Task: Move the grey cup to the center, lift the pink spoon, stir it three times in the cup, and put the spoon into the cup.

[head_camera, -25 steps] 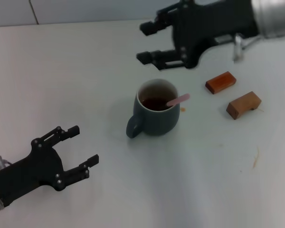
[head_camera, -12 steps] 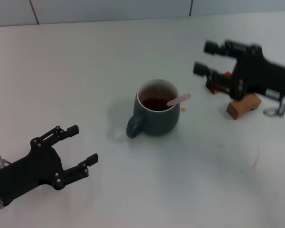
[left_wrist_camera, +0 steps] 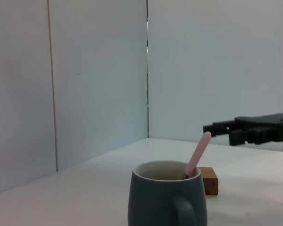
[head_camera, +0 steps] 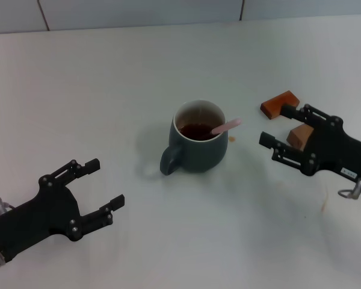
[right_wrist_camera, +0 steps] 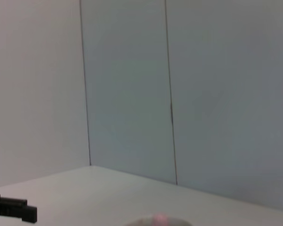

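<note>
Right gripper (head_camera: 278, 131) gapes empty, half hiding a wooden block (head_camera: 299, 136) beside the grey cup (head_camera: 197, 145)

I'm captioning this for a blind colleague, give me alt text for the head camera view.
A grey cup of dark liquid stands mid-table with a pink spoon leaning inside. The open left hand rests near the front left; the open right hand sits right of the cup, over two wooden blocks.
</note>
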`<state>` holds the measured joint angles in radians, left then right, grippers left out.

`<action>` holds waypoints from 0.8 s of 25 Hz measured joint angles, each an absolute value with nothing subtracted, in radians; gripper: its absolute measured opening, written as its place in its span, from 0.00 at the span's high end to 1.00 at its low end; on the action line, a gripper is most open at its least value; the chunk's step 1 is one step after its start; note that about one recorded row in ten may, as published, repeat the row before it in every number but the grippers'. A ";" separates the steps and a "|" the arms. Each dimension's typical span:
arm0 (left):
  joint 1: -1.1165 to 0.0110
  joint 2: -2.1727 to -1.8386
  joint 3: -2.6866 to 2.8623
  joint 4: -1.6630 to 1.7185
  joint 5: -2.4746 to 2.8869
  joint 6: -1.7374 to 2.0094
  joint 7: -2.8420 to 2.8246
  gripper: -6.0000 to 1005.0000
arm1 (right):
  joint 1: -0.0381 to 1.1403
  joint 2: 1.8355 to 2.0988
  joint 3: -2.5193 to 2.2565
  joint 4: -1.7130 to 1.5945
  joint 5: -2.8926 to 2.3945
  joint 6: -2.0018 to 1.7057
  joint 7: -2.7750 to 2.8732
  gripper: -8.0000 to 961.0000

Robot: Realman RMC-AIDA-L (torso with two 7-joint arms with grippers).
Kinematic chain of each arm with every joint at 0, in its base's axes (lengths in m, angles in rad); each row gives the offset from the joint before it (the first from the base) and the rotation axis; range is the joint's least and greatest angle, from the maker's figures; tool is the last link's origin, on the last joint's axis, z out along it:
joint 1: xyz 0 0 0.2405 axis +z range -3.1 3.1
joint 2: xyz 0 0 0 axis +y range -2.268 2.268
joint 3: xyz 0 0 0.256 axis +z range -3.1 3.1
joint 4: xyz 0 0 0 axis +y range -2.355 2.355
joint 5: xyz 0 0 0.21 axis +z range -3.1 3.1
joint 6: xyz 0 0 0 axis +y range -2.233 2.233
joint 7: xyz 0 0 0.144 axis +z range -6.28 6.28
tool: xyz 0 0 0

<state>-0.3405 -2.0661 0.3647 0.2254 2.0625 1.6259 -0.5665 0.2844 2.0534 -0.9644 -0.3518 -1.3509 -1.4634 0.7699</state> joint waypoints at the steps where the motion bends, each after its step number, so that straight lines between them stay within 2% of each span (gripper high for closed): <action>1: -0.340 -2.066 0.365 0.225 2.062 1.626 -0.566 0.19 | 0.284 2.053 -0.964 -0.352 -1.351 -1.463 0.770 0.24; 5: -0.340 -2.066 0.366 0.224 2.062 1.626 -0.566 0.19 | 0.305 2.023 -0.971 -0.259 -1.376 -1.448 0.770 0.21; 20: -0.337 -2.066 0.406 0.221 2.071 1.632 -0.566 0.19 | 0.295 2.026 -0.973 -0.257 -1.447 -1.440 0.747 0.21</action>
